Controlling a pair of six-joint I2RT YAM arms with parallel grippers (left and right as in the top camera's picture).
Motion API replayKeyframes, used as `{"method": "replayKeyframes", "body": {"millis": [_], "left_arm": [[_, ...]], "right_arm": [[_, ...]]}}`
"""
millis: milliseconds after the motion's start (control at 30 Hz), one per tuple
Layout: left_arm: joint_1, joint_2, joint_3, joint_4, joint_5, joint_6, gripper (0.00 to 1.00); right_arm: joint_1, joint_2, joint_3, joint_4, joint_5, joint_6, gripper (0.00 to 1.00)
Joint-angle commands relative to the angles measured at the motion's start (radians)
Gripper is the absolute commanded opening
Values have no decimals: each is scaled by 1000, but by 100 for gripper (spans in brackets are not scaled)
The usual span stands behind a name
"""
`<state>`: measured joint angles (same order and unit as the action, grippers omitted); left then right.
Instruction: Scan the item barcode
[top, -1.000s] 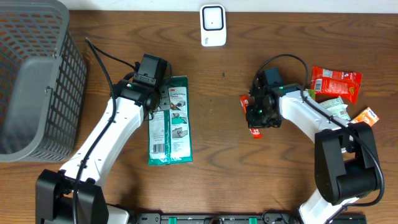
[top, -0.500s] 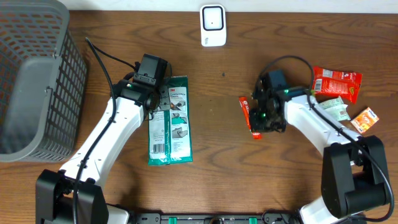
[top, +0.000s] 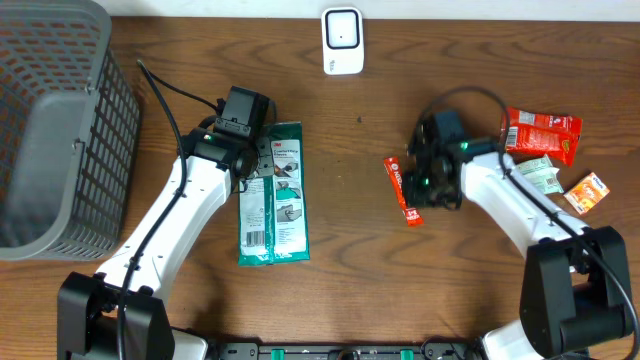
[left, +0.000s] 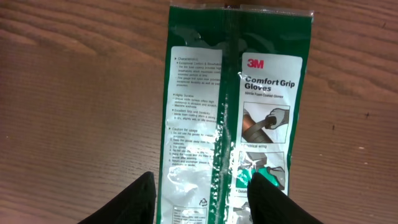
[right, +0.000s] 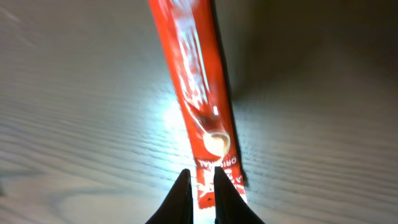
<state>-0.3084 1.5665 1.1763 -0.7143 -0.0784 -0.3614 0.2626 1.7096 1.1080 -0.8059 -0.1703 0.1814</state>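
Picking up red stick sachet (top: 404, 190) off tabletop (top: 350, 250): right fingers (right: 180, 200) nearly together over its end, grip unsure; left fingers (left: 134, 202) apart above glove pack (left: 236, 112); next: firm pinch, lift toward white scanner (top: 341, 40)

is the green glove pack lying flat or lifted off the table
Lying flat. The glove pack rests spread full length on the table, and the left gripper stands open over it, not clamping it.

Table (top: 350, 270): glove pack (top: 275, 200), sachet (top: 403, 192), maybe scanner (top: 342, 38)
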Motion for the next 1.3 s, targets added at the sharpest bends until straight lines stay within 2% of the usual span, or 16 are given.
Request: {"method": "replayKeyframes", "body": {"millis": [0,200,267,400,500,567,633,767,833,900,1000,1133,1267], "left_arm": [[4,9,5,-8,-13,9,50],[4,9,5,-10,-13,9,50],[4,9,5,-10,-13,9,50],[4,9,5,-10,-13,9,50],[4,9,5,-10,-13,9,50],[4,9,5,-10,-13,8,50],[4,9,5,-10,-13,8,50],[4,9,5,-11,-13,9,50],[4,9,5,-11,-13,9,50],[4,9,5,-11,-13,9,50],[4,9,5,-19,-13,8,50],[4,9,5,-21,-12,8,50],[4,9,5,-33,-12,-3,50]], "right_arm": [[-8,-17,72,-21,56,-4,9],[-10,-4,-40,-3,264,95,2],[-8,-4,-109,33,254,112,3],[10,-4,-203,132,104,119,4],[58,-4,-276,258,-223,206,4],[93,-4,-289,344,-319,238,5],[159,-4,-291,483,-330,276,7],[210,-8,-275,615,-335,278,8],[194,-22,-215,590,-335,240,11],[145,-29,-126,482,-306,207,12],[86,-29,-68,321,-187,56,1],[85,-27,-86,169,-177,-3,1],[172,-26,-151,175,-42,-3,1]]}}
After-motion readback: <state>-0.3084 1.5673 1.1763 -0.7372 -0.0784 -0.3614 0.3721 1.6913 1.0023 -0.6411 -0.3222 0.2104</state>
